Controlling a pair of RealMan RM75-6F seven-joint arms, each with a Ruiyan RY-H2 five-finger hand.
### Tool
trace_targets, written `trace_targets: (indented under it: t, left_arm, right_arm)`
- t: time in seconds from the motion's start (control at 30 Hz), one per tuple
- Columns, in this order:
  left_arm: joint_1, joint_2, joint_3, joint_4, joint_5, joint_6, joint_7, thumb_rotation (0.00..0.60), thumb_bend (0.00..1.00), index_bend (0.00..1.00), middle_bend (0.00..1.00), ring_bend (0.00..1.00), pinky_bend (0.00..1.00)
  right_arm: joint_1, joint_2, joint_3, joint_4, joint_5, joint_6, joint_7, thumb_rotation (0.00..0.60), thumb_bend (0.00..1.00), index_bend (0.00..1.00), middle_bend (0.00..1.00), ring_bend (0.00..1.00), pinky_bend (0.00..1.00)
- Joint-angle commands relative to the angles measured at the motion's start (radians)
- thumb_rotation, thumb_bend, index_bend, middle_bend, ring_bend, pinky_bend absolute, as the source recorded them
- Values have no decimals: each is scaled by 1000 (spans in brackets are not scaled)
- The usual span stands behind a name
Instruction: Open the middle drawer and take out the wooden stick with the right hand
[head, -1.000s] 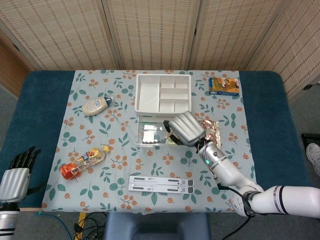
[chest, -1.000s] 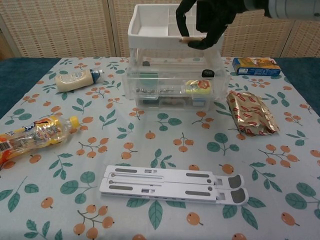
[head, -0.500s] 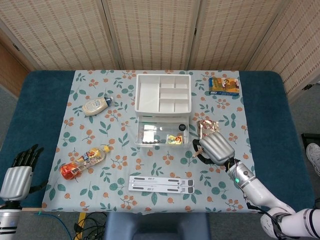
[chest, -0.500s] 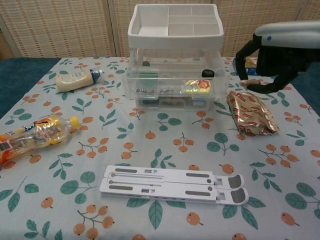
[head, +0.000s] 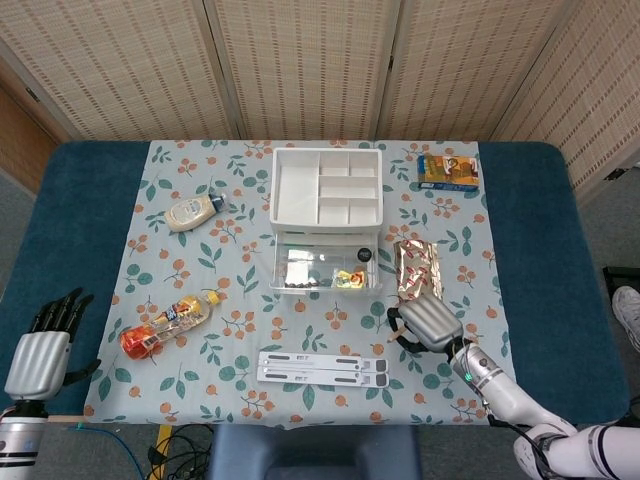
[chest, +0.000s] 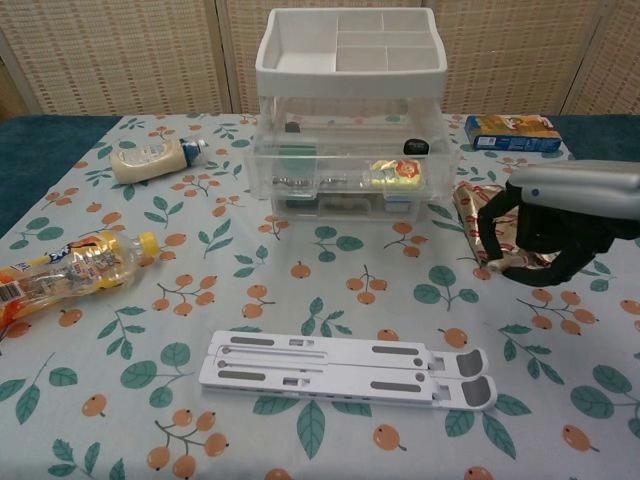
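The right hand (chest: 545, 232) has come down from the open middle drawer (head: 325, 269) to just over the table, fingers curled around the wooden stick (head: 393, 331), so the stick is out; the left hand (head: 42, 350) rests open.

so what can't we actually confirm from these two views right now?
- Wooden stick: not clearly visible in either view; the right hand has its fingers curled under, hiding whatever it holds.
- Foil packet: its near end is covered by the right hand in the chest view.
- Left hand: head view only, near the frame's left edge; the chest view misses it.
- Drawer contents: too small to identify.
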Motion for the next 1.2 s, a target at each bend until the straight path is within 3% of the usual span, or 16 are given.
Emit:
trace_targets:
  t: [0.03,0.37,0.57,0.87,1.2]
  left_arm:
    - [1,0,-1,-1,-1,2,0,600,136,98,67,100,105]
    - [5,1,2,0,-3,7,-3,600,136,98,67,100,105]
    - [6,2,3,2,-5,8,-4,600,136,98,67,100,105]
    - [-4,-1,-2,7,-1,2,-5,600,136,98,67,100,105]
    - [-25,-14,-8,2,5,-15,13,600,136,98,67,100,105]
  right_arm:
    - [2,-60,17,56,5,-29,-8,600,470,571,981,1000,1000]
    - [28,-174,65,167,59,-94,-61,600,470,460,960,1000,1000]
    - [31,-163,73,152,91,-109,-95,600,470,229,952,1000,1000]
    - [-53,2,52,13,24,31,-120,600,470,205,903,980,1000]
    - [-247,183,-17,-93,-127,307,-109,600,473,226,697,718,965]
